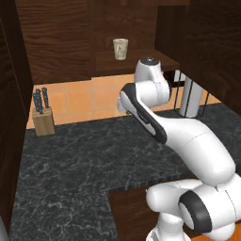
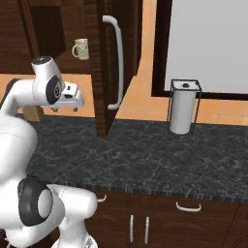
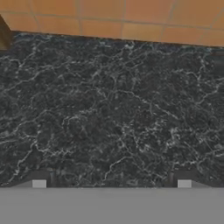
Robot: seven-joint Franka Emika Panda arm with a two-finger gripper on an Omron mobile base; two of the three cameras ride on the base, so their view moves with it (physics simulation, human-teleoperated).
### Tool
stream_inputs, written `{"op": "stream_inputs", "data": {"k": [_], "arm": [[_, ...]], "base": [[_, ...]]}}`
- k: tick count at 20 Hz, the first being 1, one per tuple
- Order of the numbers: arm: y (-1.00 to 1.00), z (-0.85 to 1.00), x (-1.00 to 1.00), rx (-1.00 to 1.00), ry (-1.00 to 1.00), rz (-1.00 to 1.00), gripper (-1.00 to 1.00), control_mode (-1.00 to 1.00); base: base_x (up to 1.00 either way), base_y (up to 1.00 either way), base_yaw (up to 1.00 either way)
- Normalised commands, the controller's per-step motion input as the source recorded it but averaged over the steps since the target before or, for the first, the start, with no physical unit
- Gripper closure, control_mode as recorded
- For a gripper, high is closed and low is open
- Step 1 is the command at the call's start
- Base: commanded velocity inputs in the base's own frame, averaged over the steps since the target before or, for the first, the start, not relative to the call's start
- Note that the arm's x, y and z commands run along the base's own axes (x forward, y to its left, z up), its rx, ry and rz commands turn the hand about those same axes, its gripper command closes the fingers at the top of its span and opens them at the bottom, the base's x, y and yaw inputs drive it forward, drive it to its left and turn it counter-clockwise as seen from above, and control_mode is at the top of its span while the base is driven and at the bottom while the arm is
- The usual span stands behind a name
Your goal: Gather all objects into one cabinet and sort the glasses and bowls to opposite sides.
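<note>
A pale mug (image 2: 81, 48) with a handle stands upright on the shelf of the dark wood cabinet (image 1: 141, 64); the same mug (image 1: 120, 49) also appears in the left base view. The cabinet door (image 2: 103, 92) is swung open, and its long white bar handle (image 2: 117, 63) faces me. My gripper (image 2: 64, 109) hangs below shelf height, left of the door, and points down at the black marble counter (image 3: 112, 113). Its fingertips (image 3: 39, 183) stand wide apart, open, with nothing between them. The other cups and the bowl are out of view.
A wooden knife block (image 1: 43, 116) sits at the back left of the counter. A paper towel roll in a wire holder (image 2: 183, 106) stands to the right of the open door. Orange tiles line the wall behind. Low drawers with small white handles (image 2: 188, 208) run under the counter edge.
</note>
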Motion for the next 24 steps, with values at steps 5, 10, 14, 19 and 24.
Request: {"op": "stream_inputs", "data": {"k": [5, 10, 14, 19, 24], "arm": [[0.44, 0.65, 0.49, -0.28, -0.29, -0.02, -1.0, -1.0], [-0.03, 0.89, -0.26, -0.13, -0.28, -0.01, -1.0, -1.0], [-0.01, 0.64, -0.18, 0.0, -0.23, 0.0, -1.0, -1.0], [-0.04, 0.44, 0.56, 0.0, -0.1, -0.02, -1.0, -1.0], [0.0, 0.79, 0.45, 0.04, -0.12, -0.1, -1.0, -1.0]], "base": [[0.0, 0.0, 0.0], [0.0, 0.0, 0.0], [0.0, 0.0, 0.0], [0.0, 0.0, 0.0], [0.0, 0.0, 0.0]]}}
